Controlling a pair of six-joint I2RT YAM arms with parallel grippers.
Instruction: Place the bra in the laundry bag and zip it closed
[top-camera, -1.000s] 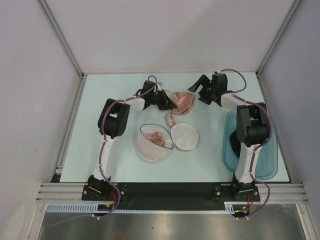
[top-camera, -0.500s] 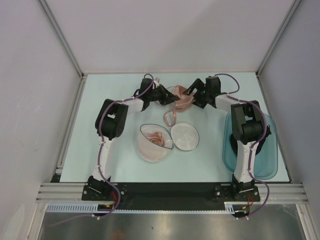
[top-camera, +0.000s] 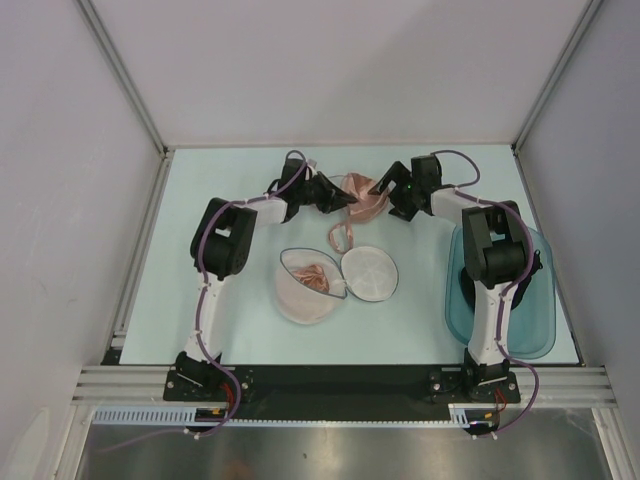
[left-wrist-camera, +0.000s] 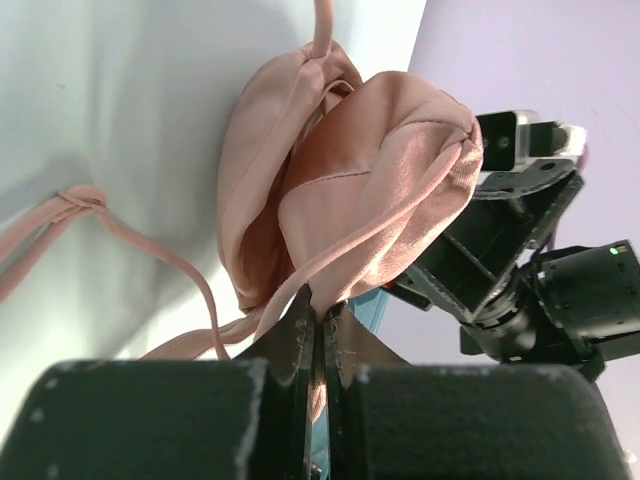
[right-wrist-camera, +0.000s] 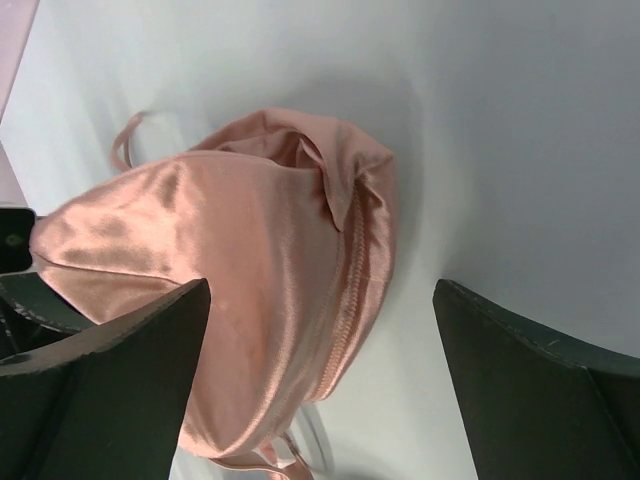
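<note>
Up at 12 o'clock on the bench (top-camera: 220, 170), got the bra (left-wrist-camera: 370, 170) pinched in the left hand (left-wrist-camera: 318, 318), clamped tight on just a thin bit of edge or strap. Can't tell whether hanging clear or resting on the bench. Got the right hand (top-camera: 385, 192) at 3 o'clock of it, spread wide across the folded cups, gripping nothing. Left the bag (top-camera: 370, 272) lying open down toward 6 o'clock, right by the bra, with something pink (top-camera: 315, 275) in its 9 o'clock half; can't make out what.

Stuff to worry about, guessing only:

Could easily lose it halfway over, thanks to such a skinny pinch on slick satin.

Could also drag that loose strap loop (top-camera: 340, 238), lying at 7 o'clock between bra and bag, over the rim and shove the light mesh pod around.

Might end up leaving strap draped across the zip line, then jamming the zip later.

Might pop the cups apart by closing the right hand off-centre, making a bundle too wide for the open half.

Worth watching for a knock between the two hands too, being so near each other across the bra.
</note>
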